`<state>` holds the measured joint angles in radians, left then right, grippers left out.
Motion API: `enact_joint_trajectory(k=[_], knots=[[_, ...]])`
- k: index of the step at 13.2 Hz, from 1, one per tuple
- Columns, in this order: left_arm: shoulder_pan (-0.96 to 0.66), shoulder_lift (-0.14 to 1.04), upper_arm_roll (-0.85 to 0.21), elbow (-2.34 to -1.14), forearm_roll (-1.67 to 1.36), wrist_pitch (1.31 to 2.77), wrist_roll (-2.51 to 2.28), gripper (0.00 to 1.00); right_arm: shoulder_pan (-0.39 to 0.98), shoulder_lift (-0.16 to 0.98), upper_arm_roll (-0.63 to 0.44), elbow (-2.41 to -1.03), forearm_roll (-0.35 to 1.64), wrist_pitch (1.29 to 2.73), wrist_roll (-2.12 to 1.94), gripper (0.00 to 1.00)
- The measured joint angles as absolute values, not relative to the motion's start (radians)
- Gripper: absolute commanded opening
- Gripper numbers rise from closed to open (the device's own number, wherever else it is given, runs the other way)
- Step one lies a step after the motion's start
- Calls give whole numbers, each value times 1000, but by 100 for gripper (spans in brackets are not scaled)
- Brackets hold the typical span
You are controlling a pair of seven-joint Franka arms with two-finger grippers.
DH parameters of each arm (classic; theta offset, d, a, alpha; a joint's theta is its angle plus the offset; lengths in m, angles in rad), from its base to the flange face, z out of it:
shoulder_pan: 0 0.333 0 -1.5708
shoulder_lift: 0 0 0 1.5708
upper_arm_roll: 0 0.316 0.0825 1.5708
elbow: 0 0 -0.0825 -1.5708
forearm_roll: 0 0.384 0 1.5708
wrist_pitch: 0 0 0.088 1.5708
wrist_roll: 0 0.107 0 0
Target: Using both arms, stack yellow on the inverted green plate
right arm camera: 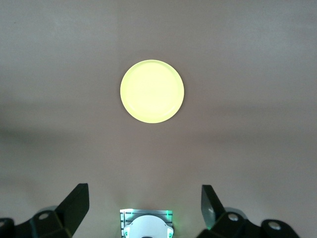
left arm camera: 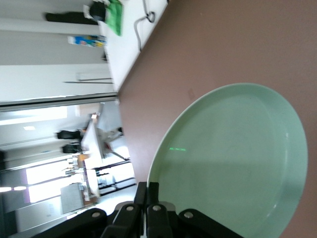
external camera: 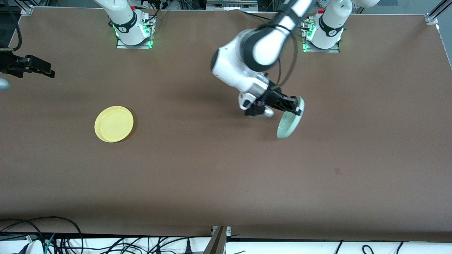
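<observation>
Green plate (external camera: 290, 121) tilted in left gripper (external camera: 296, 107); right wrist shows yellow (right arm camera: 152, 91).

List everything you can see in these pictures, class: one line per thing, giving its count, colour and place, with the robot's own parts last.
yellow plate: one, bright yellow, lying flat and right way up on the table toward the right arm's end.
green plate: one, pale mint green, held tilted on edge above the table by the left pincer, toward the left arm's end.
table: one, brown, bearing the yellow plate.
cables: several, black and white, along the table edge nearest the front camera.
left pincer: one, black, shut on the green plate's rim.
right pincer: one, black, open, waiting high over the table with the yellow plate in its wrist view.
</observation>
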<state>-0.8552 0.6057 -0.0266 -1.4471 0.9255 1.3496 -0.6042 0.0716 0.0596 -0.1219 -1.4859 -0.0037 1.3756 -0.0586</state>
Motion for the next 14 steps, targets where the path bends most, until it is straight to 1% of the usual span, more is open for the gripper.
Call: enact_joint_trajectory(k=[2,4,7,9,12,14], knots=[[-959,701,-24,-1389,1014,1272,-667,0,71,63,-124,-1486,2,1376,-59,100],[-1022,776,-20,-1339,1084,1236,-687,0,71,77,-124,-1487,5,1376,-59,100],[-1073,839,-17,-1288,1169,1235,-702,0,71,121,-130,-1489,4,1382,-57,100],[-1117,896,-16,-1233,1212,1235,-706,0,60,168,-173,-1492,4,1388,-58,100],[-1169,971,-15,-1166,1252,1251,-718,0,4,258,-202,-1495,5,1478,-165,100],[-1186,990,-13,-1146,1254,1302,-738,0,-31,316,-202,-1500,13,1532,-218,100]])
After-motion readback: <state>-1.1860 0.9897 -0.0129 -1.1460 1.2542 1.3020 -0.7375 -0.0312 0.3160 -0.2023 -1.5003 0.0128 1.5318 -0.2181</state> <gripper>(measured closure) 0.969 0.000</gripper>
